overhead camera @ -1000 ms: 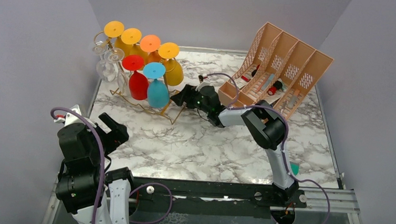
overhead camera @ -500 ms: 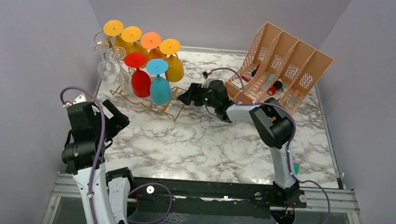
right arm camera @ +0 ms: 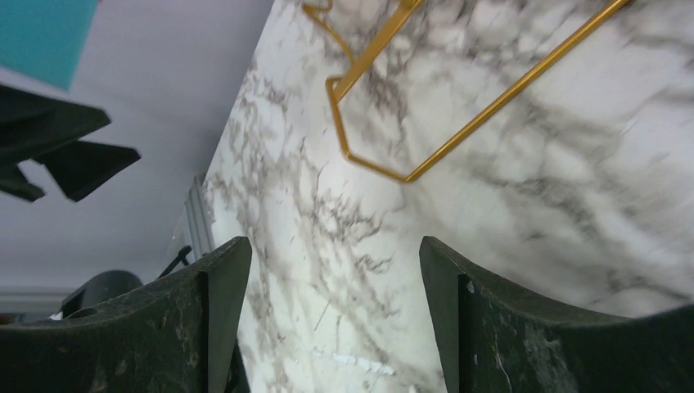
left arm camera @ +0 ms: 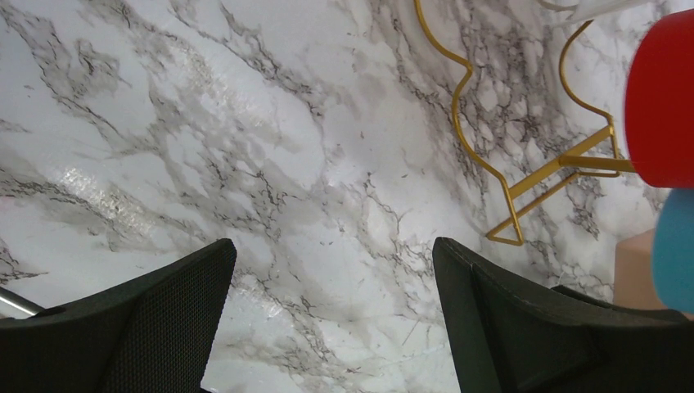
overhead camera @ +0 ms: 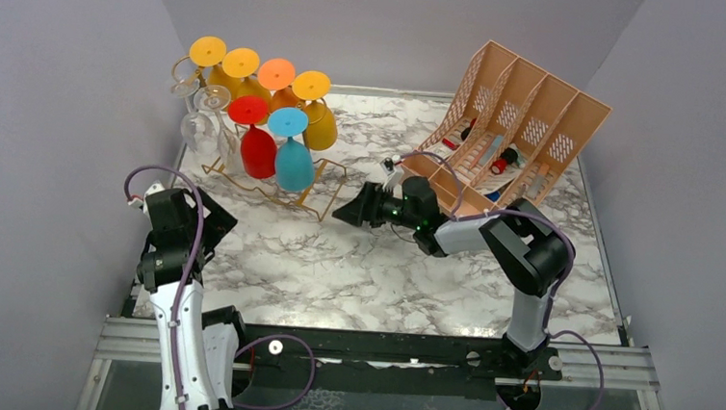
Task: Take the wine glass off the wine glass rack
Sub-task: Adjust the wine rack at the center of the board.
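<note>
Top external view is showing the teal glass (overhead camera: 293,166) hanging inverted on the rack (left arm camera: 565,164), right of the red one. Left gripper (left arm camera: 334,250) and right gripper (right arm camera: 335,246) are gaping wide, both empty. It is looking light, slick and fragile, so the bowl is probably the best place to grip.

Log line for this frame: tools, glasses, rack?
left tool open, empty | right tool open, empty, near rack | blue glass on rack | no glass gripped

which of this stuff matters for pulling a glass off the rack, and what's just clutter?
Job in hand:
- gold wine glass rack
- glasses hung on it: red glass, blue glass, yellow glass, clear glass
- left gripper and right gripper, jaws open, empty

Lying about:
- peach file organizer
- small items in its slots
</note>
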